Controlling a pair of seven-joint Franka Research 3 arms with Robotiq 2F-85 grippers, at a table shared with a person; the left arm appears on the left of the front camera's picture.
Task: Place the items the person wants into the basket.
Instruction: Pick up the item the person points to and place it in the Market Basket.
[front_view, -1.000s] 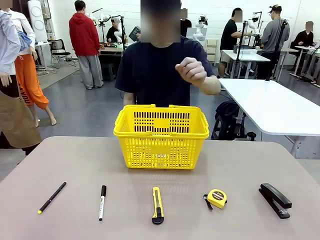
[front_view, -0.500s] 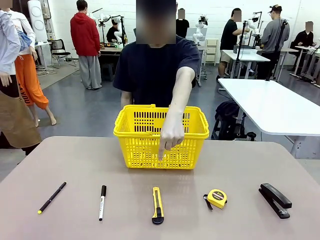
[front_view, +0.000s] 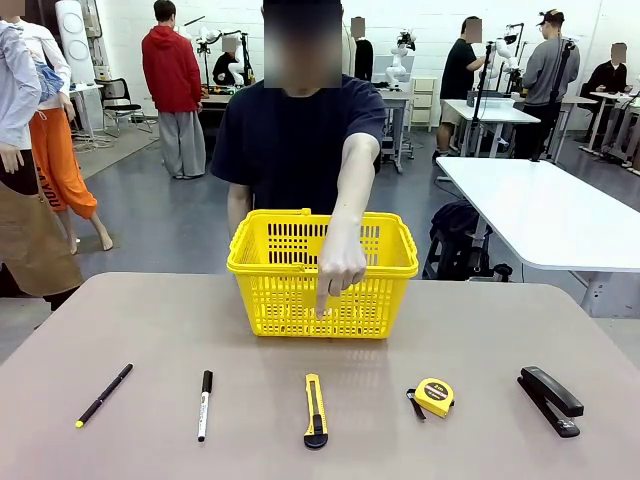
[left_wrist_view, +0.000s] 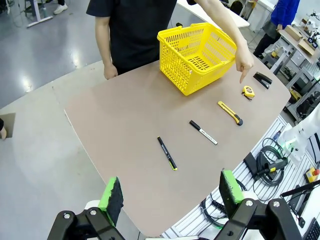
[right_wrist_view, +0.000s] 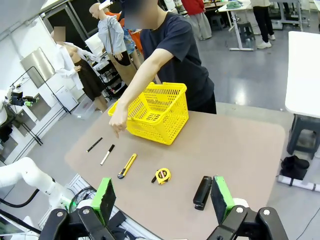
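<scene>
Across the counter (front_view: 500, 330), the person's hand (front_view: 340, 270) pointed down toward the utility knife (front_view: 315, 410), seemingly requesting it, while the left end effector (left_wrist_view: 171, 189) and right end effector (right_wrist_view: 162, 196) hung spread apart, empty.

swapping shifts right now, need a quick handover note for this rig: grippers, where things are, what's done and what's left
Left gripper: open, empty. Right gripper: open, empty.
Yellow basket at the far side of the table, looks empty.
In a row, robot's left to right: black pen, white marker, utility knife, tape measure, stapler.
Person's hand points down over the basket's front, apparently at the utility knife.
Done: nothing placed. Left: put each wanted item in the basket.
</scene>
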